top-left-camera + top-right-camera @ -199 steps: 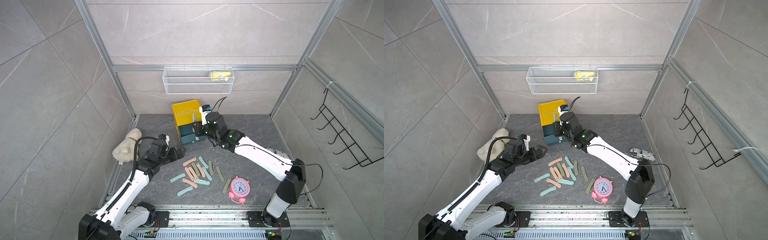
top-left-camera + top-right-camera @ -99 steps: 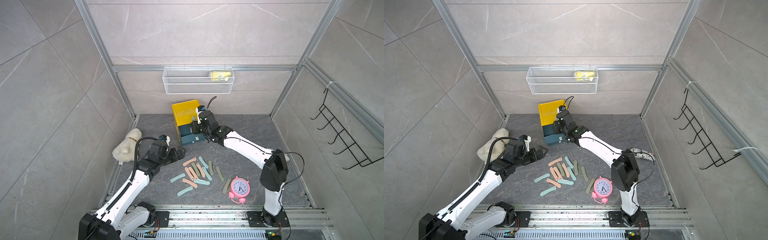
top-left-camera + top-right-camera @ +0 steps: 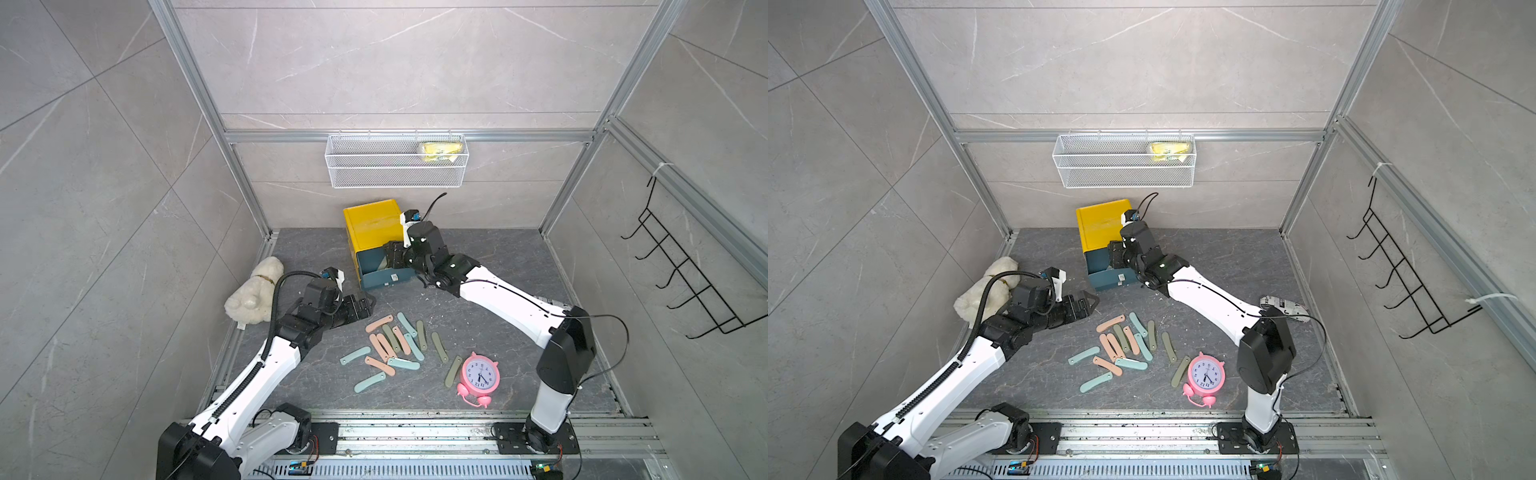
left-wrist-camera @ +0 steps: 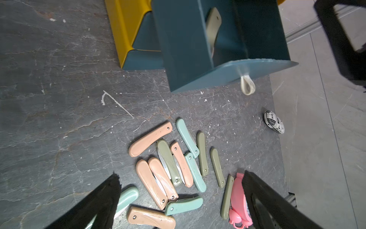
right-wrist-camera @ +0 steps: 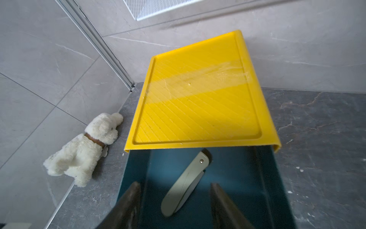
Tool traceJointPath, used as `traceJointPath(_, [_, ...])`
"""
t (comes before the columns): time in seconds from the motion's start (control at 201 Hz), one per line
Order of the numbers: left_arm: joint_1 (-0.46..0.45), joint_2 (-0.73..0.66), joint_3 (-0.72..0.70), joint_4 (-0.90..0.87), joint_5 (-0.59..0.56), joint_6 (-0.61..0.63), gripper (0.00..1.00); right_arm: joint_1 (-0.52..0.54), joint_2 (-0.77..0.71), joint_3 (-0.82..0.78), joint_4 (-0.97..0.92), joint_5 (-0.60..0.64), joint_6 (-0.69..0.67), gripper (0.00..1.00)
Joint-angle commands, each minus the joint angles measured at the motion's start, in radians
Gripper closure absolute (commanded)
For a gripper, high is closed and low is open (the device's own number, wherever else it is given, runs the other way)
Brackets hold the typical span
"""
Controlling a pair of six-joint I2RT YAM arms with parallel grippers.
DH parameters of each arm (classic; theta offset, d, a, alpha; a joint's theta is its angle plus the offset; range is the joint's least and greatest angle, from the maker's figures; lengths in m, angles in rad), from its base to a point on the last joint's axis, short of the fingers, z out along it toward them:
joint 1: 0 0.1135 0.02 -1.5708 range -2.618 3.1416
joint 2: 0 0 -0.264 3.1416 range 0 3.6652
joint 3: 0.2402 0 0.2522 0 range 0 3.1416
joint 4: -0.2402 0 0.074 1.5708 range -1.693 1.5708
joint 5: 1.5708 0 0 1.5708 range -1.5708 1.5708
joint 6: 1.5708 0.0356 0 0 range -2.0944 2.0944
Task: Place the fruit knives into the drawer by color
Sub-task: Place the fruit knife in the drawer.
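With the floor read as a clock and the back wall at 12, the dog (image 3: pixel 253 295) lies against the left wall at 9, just beside the left arm. The left gripper (image 3: pixel 365 306) hangs at 10 from the knives (image 3: pixel 395 340), jaws spread wide and empty. Bare floor (image 3: pixel 309 249) lies between it and the cabinet. The knives lie loose at the centre, several overlapping, with open floor toward 6 up to the rail (image 3: pixel 415 419).

The cabinet (image 3: pixel 372 224) stands at 12, close to the back wall. Its drawer (image 3: pixel 384 279), the one right under the yellow top, is pulled out toward 6. One olive knife (image 5: pixel 185 186) lies on the drawer's bottom. The right gripper (image 3: pixel 390 259) sits over the drawer's mouth, its fingers (image 5: pixel 128 204) apart on either side of that knife and not touching it.

The clock (image 3: pixel 480 374) stands at 5, with another olive knife just beside it. The floor at 2 is open. The basket (image 3: pixel 397 178) hangs on the back wall above the cabinet, and the rack (image 3: pixel 681 270) is on the right wall.

In both top views the right wrist covers most of the drawer's inside. In the left wrist view a finger cuts off the nearest teal knife. A printed bundle (image 3: pixel 1283 305) at 3 shows only partly, behind the right arm.

A second ago the right elbow stood further toward 3 and the bundle showed whole. The left arm and the loose knives are as they were.
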Motion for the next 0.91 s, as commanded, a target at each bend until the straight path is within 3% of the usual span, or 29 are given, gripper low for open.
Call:
traceJointPath(0.0, [-0.056, 0.024, 0.069, -0.022, 0.017, 0.047, 0.01, 0.004, -0.142, -0.066, -0.036, 0.004, 0.039, 0.41])
traceJointPath(0.259, [-0.184, 0.125, 0.099, -0.032, 0.013, 0.063, 0.03, 0.005, -0.431, -0.416, -0.206, 0.098, 0.097, 0.40])
traceJointPath(0.373, [-0.195, 0.138, 0.079, -0.025, -0.005, 0.047, 0.03, 0.005, -0.494, -0.520, -0.315, 0.097, 0.109, 0.39])
traceJointPath(0.652, [-0.194, 0.124, 0.032, -0.002, -0.051, 0.044, 0.01, 0.004, -0.401, -0.643, -0.427, -0.101, 0.096, 0.37])
traceJointPath(0.906, [-0.195, 0.097, 0.011, -0.015, -0.079, 0.056, 0.01, 0.005, -0.218, -0.661, -0.442, -0.131, 0.054, 0.39])
